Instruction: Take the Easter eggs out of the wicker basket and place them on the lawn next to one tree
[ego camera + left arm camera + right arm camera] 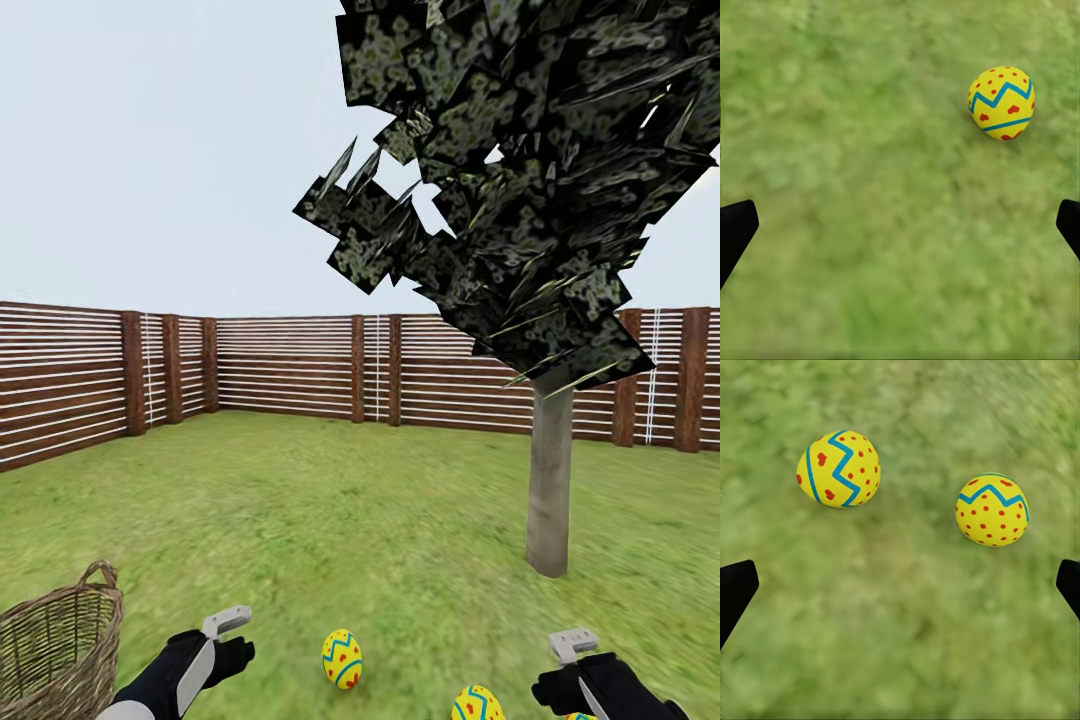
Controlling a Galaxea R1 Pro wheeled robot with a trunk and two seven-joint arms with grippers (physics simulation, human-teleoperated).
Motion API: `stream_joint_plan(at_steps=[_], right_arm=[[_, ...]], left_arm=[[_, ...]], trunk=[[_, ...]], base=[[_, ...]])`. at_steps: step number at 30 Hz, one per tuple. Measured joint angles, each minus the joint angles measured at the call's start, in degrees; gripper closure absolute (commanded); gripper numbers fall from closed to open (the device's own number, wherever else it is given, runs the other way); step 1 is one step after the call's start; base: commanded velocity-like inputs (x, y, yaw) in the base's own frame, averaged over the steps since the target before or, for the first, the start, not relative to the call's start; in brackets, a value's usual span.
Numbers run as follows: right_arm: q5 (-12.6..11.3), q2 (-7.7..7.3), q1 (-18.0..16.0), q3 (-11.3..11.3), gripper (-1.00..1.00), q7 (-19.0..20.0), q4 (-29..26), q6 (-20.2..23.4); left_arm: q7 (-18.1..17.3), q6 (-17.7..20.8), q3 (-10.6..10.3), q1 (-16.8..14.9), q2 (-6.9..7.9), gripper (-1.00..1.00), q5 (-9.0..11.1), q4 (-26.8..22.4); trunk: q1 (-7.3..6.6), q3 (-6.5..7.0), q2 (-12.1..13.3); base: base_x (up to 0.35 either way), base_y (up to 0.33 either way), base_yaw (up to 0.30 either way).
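Observation:
Three Easter eggs lie on the lawn [300,500] short of the tree [549,480]: one [342,659] between my arms, one [477,704] at the bottom edge, and a sliver of the third [580,716] under my right arm. My left gripper [228,622] hovers open over grass, with one egg [1001,103] lying ahead of its fingertips [735,229]. My right gripper [572,645] is open too, above two eggs [838,469] [992,509]. The wicker basket [55,650] stands at the bottom left, its inside mostly cut off.
A brown slatted fence [290,365] with thick posts encloses the lawn at the back and left. Open grass stretches between me, the fence and the tree trunk. The tree's dark crown [520,160] hangs overhead to the right.

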Motion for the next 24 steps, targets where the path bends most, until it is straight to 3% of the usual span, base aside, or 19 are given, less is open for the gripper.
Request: stream_joint_plan(at_steps=[24], right_arm=[[0.0, -0.01, 0.0, -0.1, -1.0, 0.0, 0.0, 0.0]], left_arm=[[0.0, -0.1, 0.0, 0.0, -0.16, -1.0, 0.0, 0.0]], trunk=[[-5.27, 2.08, 9.6]], base=[[0.0, 0.0, 0.0]])
